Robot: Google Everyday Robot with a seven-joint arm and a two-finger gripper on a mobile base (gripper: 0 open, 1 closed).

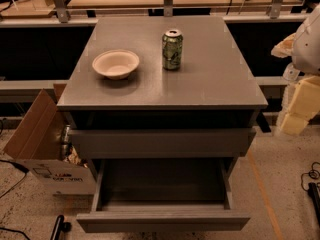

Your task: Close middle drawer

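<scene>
Middle drawer (162, 220) stands pulled far out from the cabinet (210, 79).
We see the gripper (299, 109) at the right edge, well apart from it; its jaws are wide open.

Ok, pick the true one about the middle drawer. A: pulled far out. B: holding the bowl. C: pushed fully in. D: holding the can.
A: the middle drawer juts far out, its box interior showing; the gripper hangs at the right edge, apart from it.
</scene>
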